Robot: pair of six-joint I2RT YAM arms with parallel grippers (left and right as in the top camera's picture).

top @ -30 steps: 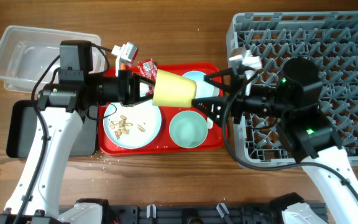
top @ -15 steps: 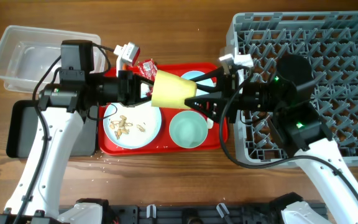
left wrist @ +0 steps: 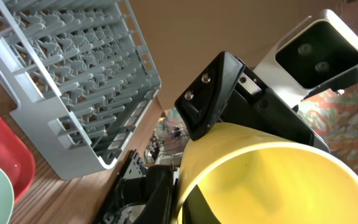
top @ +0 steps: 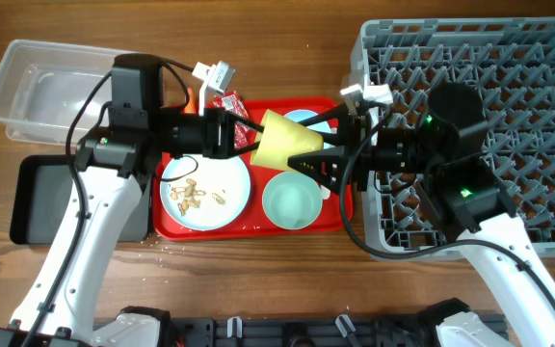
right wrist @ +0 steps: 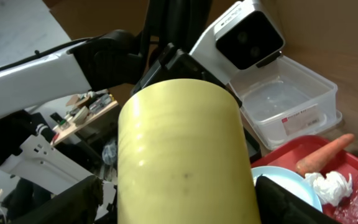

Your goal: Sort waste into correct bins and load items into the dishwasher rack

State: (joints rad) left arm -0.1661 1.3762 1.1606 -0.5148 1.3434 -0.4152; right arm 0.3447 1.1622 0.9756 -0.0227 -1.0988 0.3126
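My left gripper (top: 251, 135) is shut on the rim of the yellow cup (top: 282, 143), one finger inside and one outside (left wrist: 179, 194). It holds the cup on its side above the red tray. The cup fills the left wrist view (left wrist: 272, 180) and the right wrist view (right wrist: 182, 162). My right gripper (top: 308, 145) is open, with a finger on each side of the cup's closed end (right wrist: 179, 205). The grey dishwasher rack (top: 509, 58) stands at the right.
The red tray (top: 249, 231) holds a light blue plate (top: 222, 207) with food scraps (top: 196, 196), a pale green bowl (top: 291, 202), a light blue bowl (right wrist: 291, 186), a tissue, a carrot (right wrist: 325, 152) and a wrapper (top: 227, 104). A clear tub (top: 37, 82) and a black tray (top: 37, 198) stand left.
My left arm has carried the cup to the right. My right gripper has moved left, and its open fingers now straddle the cup's end.
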